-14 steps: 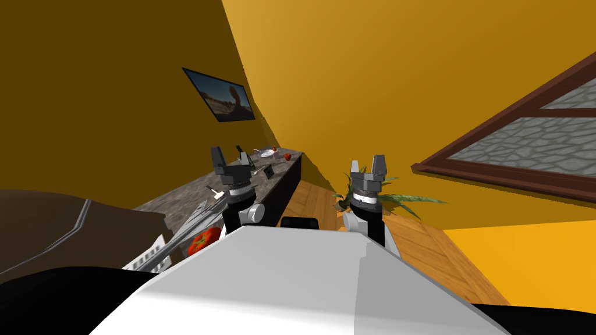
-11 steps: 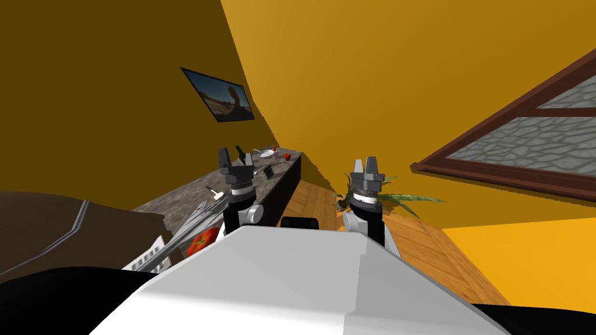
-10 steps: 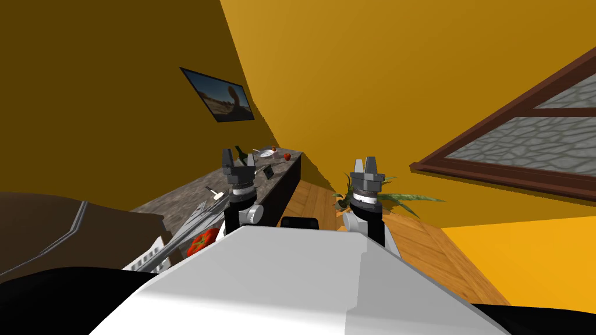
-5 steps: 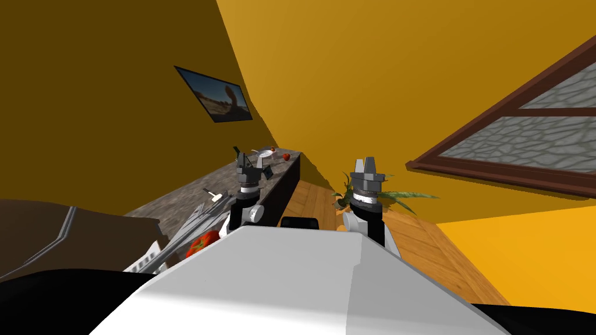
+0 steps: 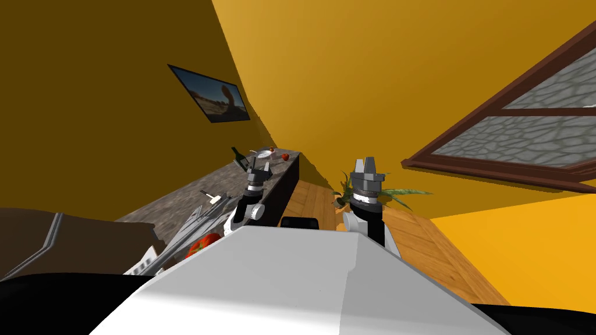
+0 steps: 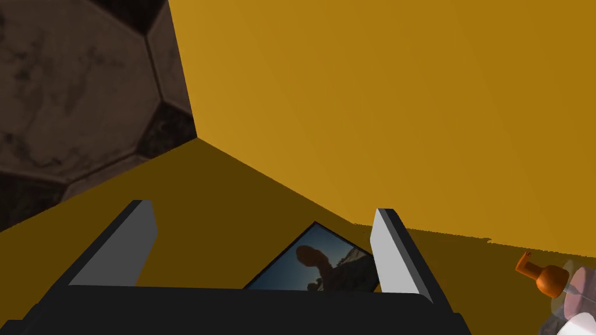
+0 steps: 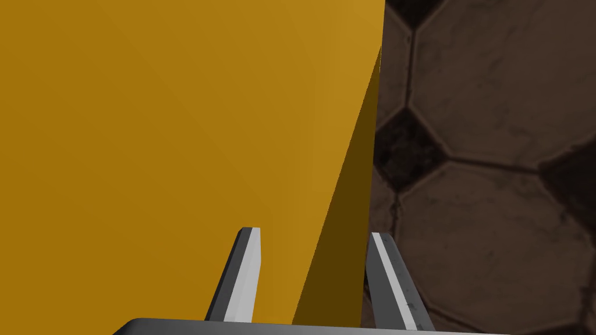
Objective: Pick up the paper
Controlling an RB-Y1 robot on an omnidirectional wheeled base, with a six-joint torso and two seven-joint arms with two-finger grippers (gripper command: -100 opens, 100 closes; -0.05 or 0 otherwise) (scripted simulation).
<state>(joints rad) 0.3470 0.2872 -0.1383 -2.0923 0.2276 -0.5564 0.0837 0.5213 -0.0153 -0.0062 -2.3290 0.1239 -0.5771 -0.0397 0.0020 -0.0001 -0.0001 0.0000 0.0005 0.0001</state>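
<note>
Fingers of the left claw (image 6: 263,208) stood wide apart, open, pale thin blades with nothing between them, raised above the counter (image 5: 174,200). Behind the claw's dark body a framed picture (image 6: 326,264) was half hidden, and an orange-capped bottle (image 6: 544,278) was cut off at the edge of the view. The right claw (image 7: 314,232) was about half open with nothing between its fingers, held up beside a potted plant (image 5: 343,202) that its arm partly covered. The counter had a speckled grey, stone-like top over a dark front. The paper (image 5: 216,198), if it was the small flat white scrap on the counter just beside the left forearm, was too small to confirm. Farther along the counter lay a dark green bottle (image 5: 237,157), a white dish (image 5: 266,153) and a red fruit (image 5: 285,156). Nearer, a red tomato (image 5: 201,244) was partly hidden.
</note>
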